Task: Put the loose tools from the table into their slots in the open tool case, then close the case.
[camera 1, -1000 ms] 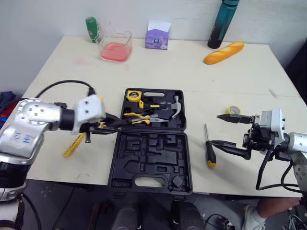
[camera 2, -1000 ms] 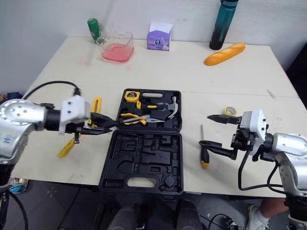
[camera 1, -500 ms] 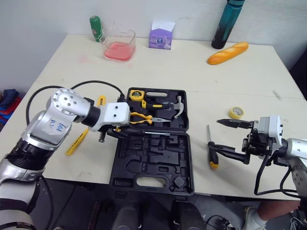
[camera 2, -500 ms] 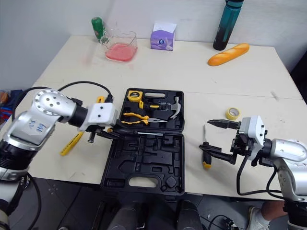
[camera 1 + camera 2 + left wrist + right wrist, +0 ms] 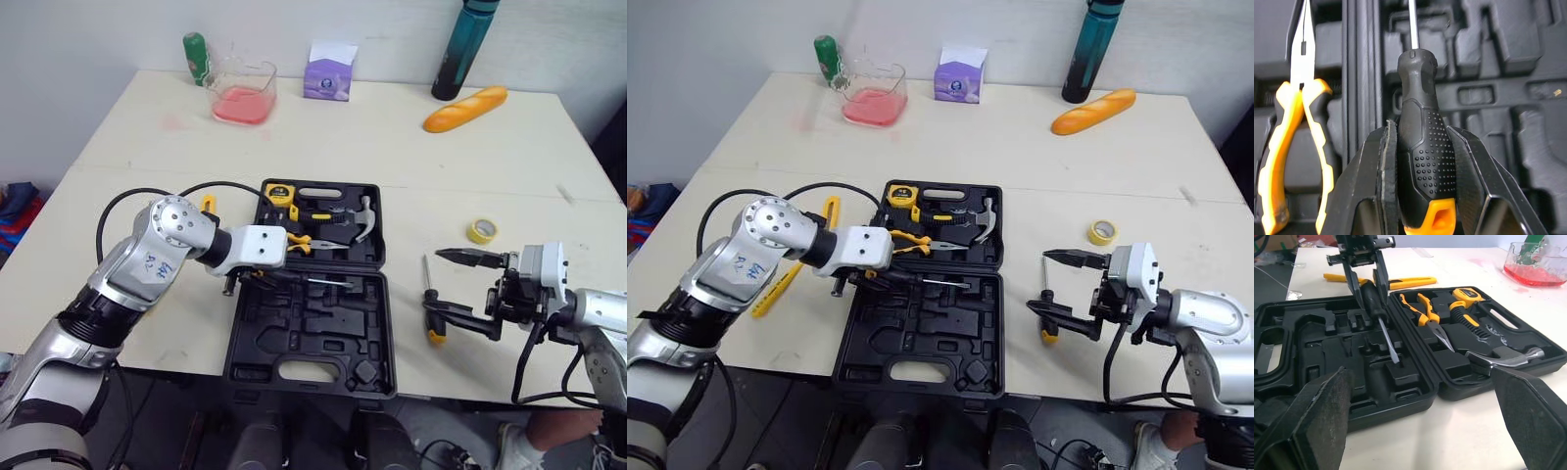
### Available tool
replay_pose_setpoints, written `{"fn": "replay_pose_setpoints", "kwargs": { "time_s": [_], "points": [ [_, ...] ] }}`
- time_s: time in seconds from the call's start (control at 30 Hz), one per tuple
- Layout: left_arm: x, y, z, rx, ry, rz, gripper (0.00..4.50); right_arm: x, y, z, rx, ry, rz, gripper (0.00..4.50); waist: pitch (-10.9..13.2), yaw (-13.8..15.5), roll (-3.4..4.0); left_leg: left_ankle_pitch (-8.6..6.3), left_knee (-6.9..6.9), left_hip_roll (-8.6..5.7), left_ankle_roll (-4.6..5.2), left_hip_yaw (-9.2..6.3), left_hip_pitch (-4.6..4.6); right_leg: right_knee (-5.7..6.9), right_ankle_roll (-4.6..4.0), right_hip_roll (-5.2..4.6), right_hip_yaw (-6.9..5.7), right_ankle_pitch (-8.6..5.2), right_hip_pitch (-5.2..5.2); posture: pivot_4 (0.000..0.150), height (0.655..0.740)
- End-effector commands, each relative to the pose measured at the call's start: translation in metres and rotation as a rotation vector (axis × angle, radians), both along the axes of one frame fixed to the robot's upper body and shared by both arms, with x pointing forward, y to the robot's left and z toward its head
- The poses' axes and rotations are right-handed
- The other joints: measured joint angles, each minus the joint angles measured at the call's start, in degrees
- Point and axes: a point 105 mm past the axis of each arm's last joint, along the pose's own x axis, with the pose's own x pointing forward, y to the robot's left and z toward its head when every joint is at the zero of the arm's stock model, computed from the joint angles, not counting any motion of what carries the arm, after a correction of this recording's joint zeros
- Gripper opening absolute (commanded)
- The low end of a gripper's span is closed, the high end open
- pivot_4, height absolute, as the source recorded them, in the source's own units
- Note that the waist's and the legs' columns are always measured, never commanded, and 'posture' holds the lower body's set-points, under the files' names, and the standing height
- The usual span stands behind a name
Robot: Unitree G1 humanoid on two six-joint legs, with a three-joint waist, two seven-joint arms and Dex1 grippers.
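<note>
Black tool case [image 5: 309, 328] lies open on the desk [image 5: 392, 147]. The far half holds a tape measure [image 5: 278, 193], yellow-handled pliers [image 5: 297, 242] and a hammer [image 5: 361, 217]. The near half is bare moulded slots.

Left jaws are clamped on the black handle of a screwdriver [image 5: 1422, 161], one finger on each side, with the orange butt end back between them. The long axis runs straight out from the jaws. The shaft [image 5: 328, 282] points toward the robot's right across the near half, just on the near side of the hinge. The tip dips low over the slots; can't tell if it touches. The pliers lie just beside these jaws, across the hinge and roughly parallel, nose the same way.

Right jaws are wide apart and empty, facing the case. A second screwdriver [image 5: 428, 308] lies on the desk just off the tip of the nearer finger, contact unclear. Its handle is toward the robot and its shaft points away. A yellow tape roll [image 5: 481, 230] sits beyond the farther finger.

A long yellow tool [image 5: 772, 291] lies on the desk behind the left jaws, partly hidden by the arm.

Far edge of the desk: a glass tub of red liquid [image 5: 242, 91], green bottle [image 5: 197, 59], purple box [image 5: 330, 71], teal bottle [image 5: 467, 44] and bread roll [image 5: 465, 108].
</note>
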Motion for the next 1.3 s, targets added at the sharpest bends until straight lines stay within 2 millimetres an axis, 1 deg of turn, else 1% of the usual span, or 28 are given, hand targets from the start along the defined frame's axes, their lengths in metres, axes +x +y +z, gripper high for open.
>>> {"fn": "replay_pose_setpoints", "kwargs": {
  "time_s": [0.03,0.47,0.57,0.8,0.83,0.9,0.97,1.03,1.17,1.27,1.3],
  "points": [
    [0.006,0.000,0.007,0.018,-0.050,-0.003,1.07,-0.005,0.004,0.008,0.000,-0.051,0.014,4.50,0.0,0.1,0.00,0.00,0.00,0.00,0.00,0.00,0.00,0.00,0.00,0.00,0.00,0.00,0.00,0.150,0.7400],
    [0.015,-0.002,0.001,0.008,-0.042,-0.001,1.07,-0.008,0.009,0.007,0.008,-0.045,0.007,4.50,0.0,0.1,0.00,0.00,0.06,0.00,0.00,-0.03,0.02,0.04,0.00,0.00,-0.02,0.00,0.05,0.150,0.7400],
    [0.015,0.001,-0.003,0.017,-0.023,0.001,1.07,-0.008,0.010,0.007,0.011,-0.046,0.007,4.50,0.0,0.1,0.00,0.00,0.07,0.00,0.00,-0.03,0.05,0.04,0.00,0.00,-0.01,0.00,0.07,0.150,0.7400],
    [0.012,0.002,-0.002,0.002,-0.012,-0.030,1.07,-0.008,0.011,0.008,0.012,-0.046,0.003,4.50,0.0,0.0,0.00,0.00,0.07,0.00,0.00,-0.04,0.06,0.05,-0.01,0.00,-0.01,0.00,0.08,0.150,0.7400],
    [0.012,-0.001,0.002,-0.021,-0.030,-0.056,2.07,-0.008,0.011,0.008,0.012,-0.046,0.003,4.50,0.0,0.0,0.00,0.00,0.07,0.00,0.00,-0.03,0.06,0.05,-0.01,0.00,-0.01,0.00,0.08,0.150,0.7400],
    [0.009,-0.006,0.009,-0.065,-0.052,-0.105,2.88,-0.008,0.012,0.009,0.013,-0.047,0.001,4.50,0.0,0.0,0.00,0.00,0.07,0.02,0.00,-0.04,0.06,0.04,-0.01,0.00,-0.02,0.00,0.08,0.150,0.7400],
    [0.007,-0.006,0.014,-0.078,-0.062,-0.116,3.84,-0.008,0.012,0.009,0.012,-0.046,0.001,4.50,0.0,0.1,0.00,0.00,0.08,0.02,0.00,-0.05,0.04,0.03,-0.01,0.00,-0.03,0.01,0.08,0.150,0.7400],
    [0.008,-0.007,0.018,-0.097,-0.073,-0.104,3.84,-0.008,0.012,0.010,0.011,-0.045,0.002,4.50,0.0,0.1,0.00,-0.01,0.08,0.01,0.01,-0.05,0.03,0.01,-0.01,0.00,-0.03,0.01,0.08,0.150,0.7400],
    [0.001,-0.007,0.026,-0.202,-0.076,-0.137,3.84,-0.008,0.012,0.010,0.009,-0.039,0.001,4.50,0.0,-0.1,0.00,-0.01,0.08,0.01,0.02,-0.05,0.03,0.02,-0.01,0.00,-0.03,0.01,0.08,0.150,0.7400],
    [0.001,-0.003,0.027,-0.241,-0.077,-0.115,3.84,-0.008,0.012,0.010,0.005,-0.038,0.000,4.50,0.0,0.0,0.00,-0.01,0.07,0.03,0.01,-0.05,0.05,0.03,-0.01,0.00,-0.03,0.01,0.08,0.150,0.7400],
    [0.000,-0.003,0.029,-0.281,-0.068,-0.109,3.84,-0.008,0.012,0.010,0.005,-0.038,-0.001,4.50,0.0,0.0,0.00,-0.01,0.08,0.03,0.01,-0.05,0.05,0.03,-0.01,0.00,-0.03,0.01,0.08,0.150,0.7400]
  ]
}}
